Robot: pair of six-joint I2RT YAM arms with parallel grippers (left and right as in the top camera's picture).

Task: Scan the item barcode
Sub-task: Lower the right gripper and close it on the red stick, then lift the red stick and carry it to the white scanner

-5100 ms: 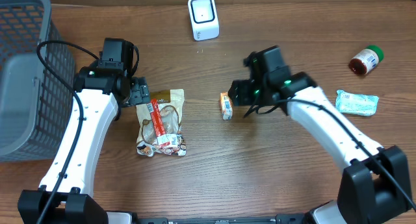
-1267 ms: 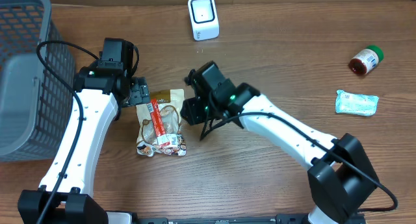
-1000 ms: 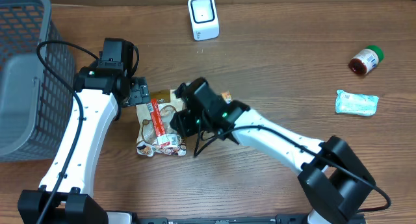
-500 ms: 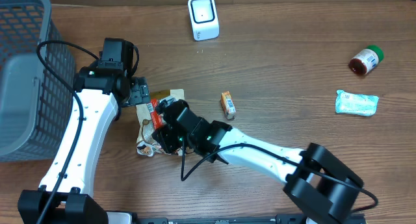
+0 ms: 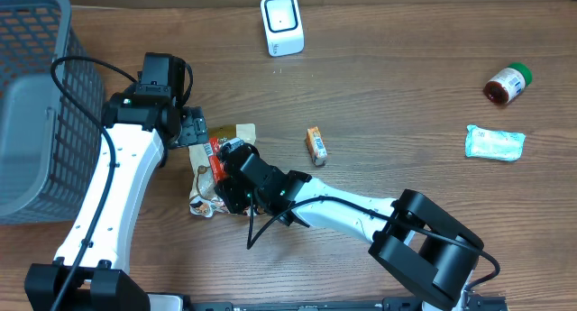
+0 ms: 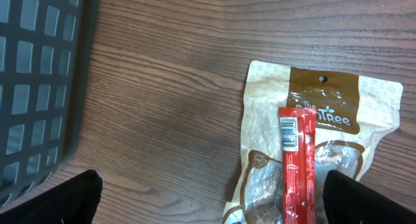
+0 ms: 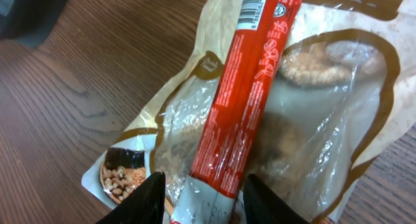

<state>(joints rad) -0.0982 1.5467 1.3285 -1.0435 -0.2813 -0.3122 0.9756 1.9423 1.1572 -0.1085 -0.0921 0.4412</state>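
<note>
Nothing scanned yet. Right end effector (image 7: 205, 198), half open, straddles the stick (image 7: 250, 87) on the pouch (image 7: 325, 120); left end effector (image 6: 211, 191) fully open, empty.

The brown surface (image 5: 406, 95) is wood-grained with a low satin sheen. The tan-and-brown snack pouch (image 7: 325, 120) is crinkled plastic film, matt on its printed top and glossy and clear over its window. The red stick packet (image 7: 250, 87) lying on the pouch is smooth, shiny film. Left of the pouch, the dark grid basket (image 6: 39, 68) is matt moulded plastic. Beyond the pouch's top edge, the white box-shaped scanner (image 5: 281, 22) looks like smooth hard plastic. Far right of the pouch, the pale green packet (image 5: 494, 141) is wrinkled film.
</note>
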